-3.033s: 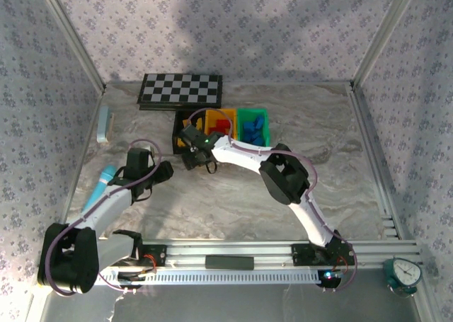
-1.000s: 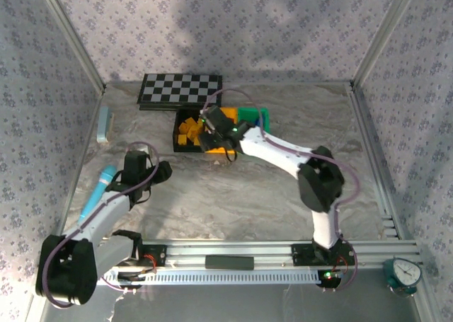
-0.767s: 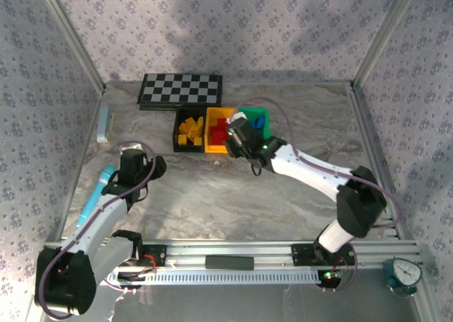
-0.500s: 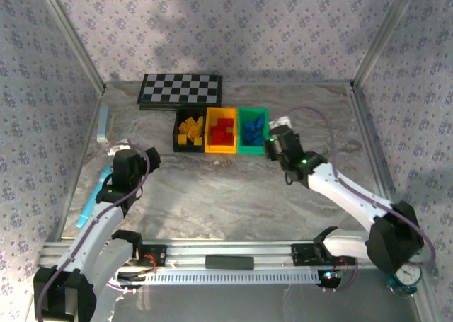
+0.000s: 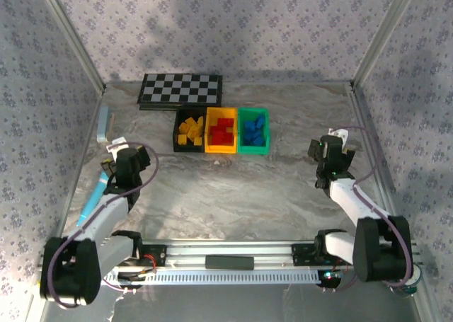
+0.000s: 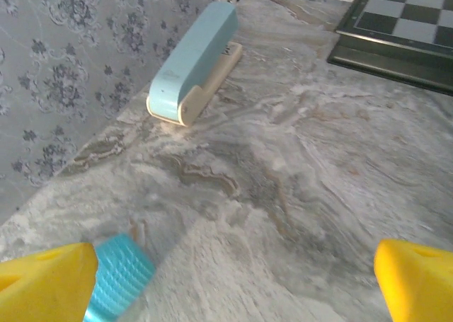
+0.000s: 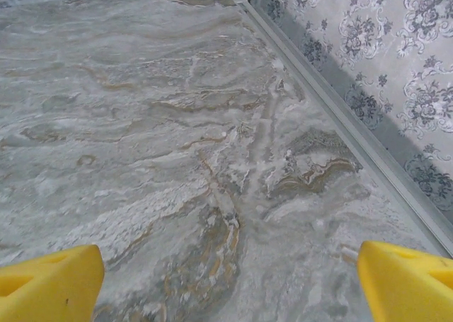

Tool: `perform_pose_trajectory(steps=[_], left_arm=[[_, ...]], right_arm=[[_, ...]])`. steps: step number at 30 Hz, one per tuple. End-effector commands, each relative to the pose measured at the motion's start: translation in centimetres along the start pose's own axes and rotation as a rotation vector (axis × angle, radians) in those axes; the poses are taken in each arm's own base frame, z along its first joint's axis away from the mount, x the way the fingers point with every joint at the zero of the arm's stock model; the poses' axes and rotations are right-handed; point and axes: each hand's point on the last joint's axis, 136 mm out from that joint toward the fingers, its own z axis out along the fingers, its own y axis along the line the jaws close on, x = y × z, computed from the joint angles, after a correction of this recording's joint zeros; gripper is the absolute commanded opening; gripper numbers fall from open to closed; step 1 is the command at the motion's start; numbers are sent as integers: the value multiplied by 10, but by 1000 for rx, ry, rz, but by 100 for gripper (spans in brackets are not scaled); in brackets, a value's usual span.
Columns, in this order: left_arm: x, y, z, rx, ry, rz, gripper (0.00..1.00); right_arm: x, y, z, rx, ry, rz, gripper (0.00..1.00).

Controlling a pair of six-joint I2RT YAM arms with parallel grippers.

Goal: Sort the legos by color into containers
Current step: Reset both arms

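— Where did the legos [image 5: 223,129] sit?
— All in the containers [image 5: 221,151], colours apart — sorting looked finished. The left gripper [image 6: 232,279] and right gripper [image 7: 228,279] gaped wide, empty.

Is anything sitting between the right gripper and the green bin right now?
Nothing visible does. In the top view the right gripper stands open to the right of the green bin, with bare marble table between them. Its wrist view shows bare tabletop between the fingers too.
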Motion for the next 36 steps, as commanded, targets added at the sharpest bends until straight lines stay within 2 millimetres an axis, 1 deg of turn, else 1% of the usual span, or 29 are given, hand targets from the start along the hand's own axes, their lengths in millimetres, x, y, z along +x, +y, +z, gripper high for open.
perform_pose_trajectory(steps=[1, 3, 5, 6, 8, 11, 14, 16, 17, 19, 20, 24, 25, 26, 27, 28, 29, 30, 36], left_arm=[[-19, -5, 14, 19, -106, 36, 100], [-13, -12, 26, 29, -101, 81, 100], [-9, -17, 40, 20, -85, 121, 100], [-11, -19, 45, 18, -78, 128, 100], [-9, -29, 50, 67, -62, 142, 100], [-7, -43, 53, 145, -95, 120, 100], [11, -56, 62, 222, -85, 144, 100], [13, -57, 64, 242, -70, 138, 100], [14, -56, 65, 248, -64, 137, 100], [14, -57, 65, 250, -63, 136, 100], [13, -57, 65, 250, -67, 135, 100], [13, -57, 65, 254, -64, 134, 100], [13, -56, 65, 253, -64, 134, 100], [13, -56, 65, 253, -64, 135, 100], [13, -57, 65, 254, -64, 135, 100], [12, -57, 65, 255, -66, 134, 100], [13, -57, 65, 254, -64, 134, 100], [13, -57, 65, 254, -65, 135, 100], [13, -57, 65, 253, -64, 134, 100]], right_arm=[[-17, 13, 9, -62, -105, -8, 94], [-11, 19, 15, -104, -102, -24, 94], [-7, 34, 19, -201, -112, -73, 94], [-2, 42, 18, -251, -119, -105, 100], [7, 54, 19, -318, -120, -134, 100], [12, 60, 22, -336, -113, -161, 100], [13, 63, 20, -354, -134, -171, 100], [16, 68, 24, -376, -125, -183, 100], [18, 70, 31, -376, -101, -187, 100], [18, 67, 43, -379, -37, -153, 100], [17, 65, 42, -391, -42, -134, 100], [18, 66, 42, -384, -41, -144, 100], [19, 67, 40, -386, -56, -152, 100], [23, 68, 36, -399, -87, -158, 100], [24, 66, 35, -396, -138, -143, 100], [26, 65, 34, -385, -142, -141, 100], [29, 64, 37, -369, -89, -152, 100], [25, 62, 39, -372, -106, -130, 100], [26, 62, 39, -373, -99, -131, 100]])
